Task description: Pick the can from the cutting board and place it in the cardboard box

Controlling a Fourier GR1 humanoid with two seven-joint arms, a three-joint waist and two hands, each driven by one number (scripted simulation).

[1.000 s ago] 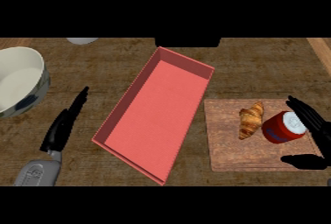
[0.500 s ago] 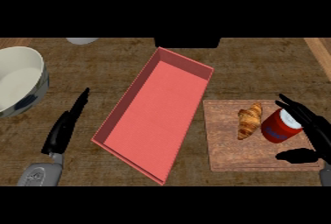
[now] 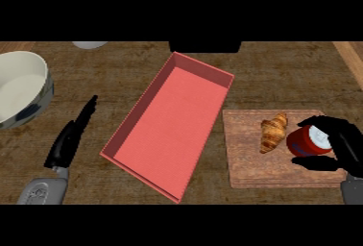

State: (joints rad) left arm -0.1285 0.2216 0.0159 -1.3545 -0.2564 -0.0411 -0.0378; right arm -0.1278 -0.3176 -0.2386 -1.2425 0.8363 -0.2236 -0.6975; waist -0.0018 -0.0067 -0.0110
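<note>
The can (image 3: 309, 141), red with a pale top, stands on the cutting board (image 3: 248, 168) at the right of the frame, toward the board's right side. The right hand (image 3: 339, 144) comes in from the lower right corner and is wrapped around it: the fingers (image 3: 333, 124) curl over the can's upper and right side, while the thumb (image 3: 320, 164) closes in just below it, so the can sits in the gap between them. Whether the black pads actually touch the can all round cannot be told, but the curl hugs its outline closely.

Just left of the can, on the same board, lies a croissant (image 3: 273, 133), set lengthwise from upper right to lower left and apart from the hand.

The cardboard box (image 3: 172, 125), a long shallow tray with a pinkish-red inside, lies slantwise across the middle of the frame, its upper end near the top centre and its lower corner near the bottom centre. Its right edge runs beside the cutting board's left edge.

At the lower left, the left hand (image 3: 69, 141) rests on the wooden desk (image 3: 284, 72) with straight fingers held together, pointing toward the upper right. A large pale bowl (image 3: 18, 93) sits at the left edge above it, well apart from the box.
</note>
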